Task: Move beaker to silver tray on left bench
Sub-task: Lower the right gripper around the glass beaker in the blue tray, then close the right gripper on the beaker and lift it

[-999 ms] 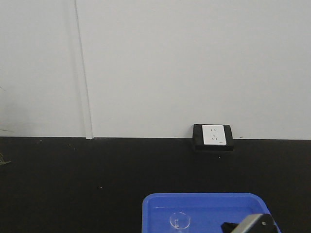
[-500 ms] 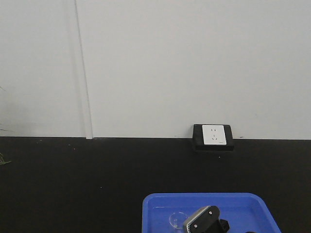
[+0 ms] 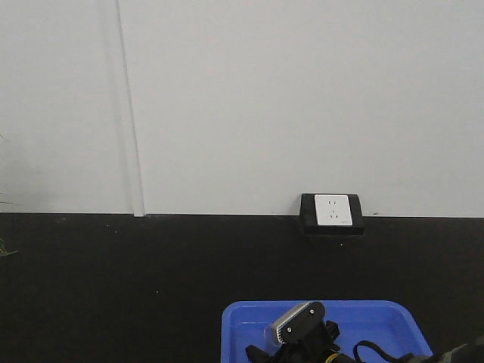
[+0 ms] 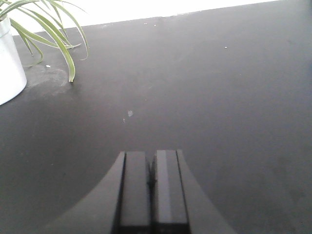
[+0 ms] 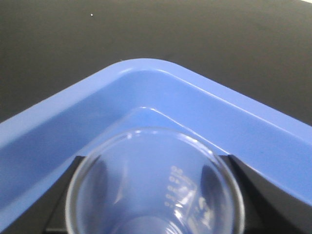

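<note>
The clear glass beaker (image 5: 156,195), with faint printed marks, stands in a corner of the blue plastic tray (image 5: 195,102). My right gripper (image 5: 155,163) is open around it, one black finger (image 5: 73,168) on each side, close to the glass wall. In the front view the right arm (image 3: 299,327) hangs over the blue tray (image 3: 242,318) and hides the beaker. My left gripper (image 4: 151,157) is shut and empty, low over the matte black bench (image 4: 219,97). The silver tray is out of view.
A white pot (image 4: 7,63) with long green leaves stands at the far left of the left wrist view. A white wall socket in a black box (image 3: 333,212) sits at the back of the black countertop (image 3: 113,272), against the white wall.
My right arm has moved left over the blue tray, from its right corner to above the beaker, which it now hides in the front view.
</note>
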`<state>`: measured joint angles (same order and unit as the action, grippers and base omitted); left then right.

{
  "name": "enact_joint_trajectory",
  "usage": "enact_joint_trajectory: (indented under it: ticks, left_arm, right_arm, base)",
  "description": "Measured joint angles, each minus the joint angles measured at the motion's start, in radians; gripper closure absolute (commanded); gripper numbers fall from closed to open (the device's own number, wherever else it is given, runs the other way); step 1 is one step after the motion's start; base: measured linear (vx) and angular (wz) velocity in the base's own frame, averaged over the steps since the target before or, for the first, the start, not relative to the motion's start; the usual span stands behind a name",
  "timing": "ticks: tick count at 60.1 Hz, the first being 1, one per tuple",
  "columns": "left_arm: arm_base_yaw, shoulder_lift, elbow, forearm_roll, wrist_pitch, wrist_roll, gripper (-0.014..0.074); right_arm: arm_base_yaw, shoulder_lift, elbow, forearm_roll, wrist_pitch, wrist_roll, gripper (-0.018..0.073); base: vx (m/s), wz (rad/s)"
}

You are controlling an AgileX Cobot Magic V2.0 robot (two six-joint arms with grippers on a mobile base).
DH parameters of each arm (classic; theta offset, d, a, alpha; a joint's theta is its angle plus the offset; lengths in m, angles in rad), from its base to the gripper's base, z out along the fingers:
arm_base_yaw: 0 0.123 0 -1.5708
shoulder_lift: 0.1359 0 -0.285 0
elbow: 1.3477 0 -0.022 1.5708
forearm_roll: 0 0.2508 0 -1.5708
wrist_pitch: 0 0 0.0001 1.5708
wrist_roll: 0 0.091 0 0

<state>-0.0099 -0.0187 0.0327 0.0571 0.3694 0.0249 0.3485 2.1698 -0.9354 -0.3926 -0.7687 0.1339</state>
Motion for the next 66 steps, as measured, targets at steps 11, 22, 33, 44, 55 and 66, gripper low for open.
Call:
enact_joint_trajectory:
  ticks: [11, 22, 33, 44, 55, 66]
  left_arm:
    - [0.000, 0.000, 0.000, 0.000, 0.000, 0.000, 0.0595]
    - [0.000, 0.000, 0.000, 0.000, 0.000, 0.000, 0.0595]
    - [0.000, 0.000, 0.000, 0.000, 0.000, 0.000, 0.0595]
    - [0.000, 0.000, 0.000, 0.000, 0.000, 0.000, 0.0595]
    - [0.000, 0.000, 0.000, 0.000, 0.000, 0.000, 0.0595]
    - [0.000, 0.000, 0.000, 0.000, 0.000, 0.000, 0.0595]
  right_arm:
    - [0.001, -0.007, -0.003, -0.001, 0.035, 0.011, 0.0335]
    - [0.001, -0.110, 0.003, -0.036, 0.183, 0.092, 0.0536]
    - [0.002, -0.301, 0.004, -0.130, 0.247, 0.189, 0.0575]
    - [0.057, -0.488, 0.004, -0.222, 0.377, 0.329, 0.0575]
    - [0.177, -0.623, 0.007, -0.258, 0.490, 0.361, 0.0573]
    - [0.238, -0.717, 0.008, -0.258, 0.545, 0.365, 0.0573]
  base:
    - [0.00, 0.00]
    - [0.00, 0.00]
    - [0.00, 0.00]
    - [0.00, 0.00]
    - [0.00, 0.00]
    - [0.00, 0.00]
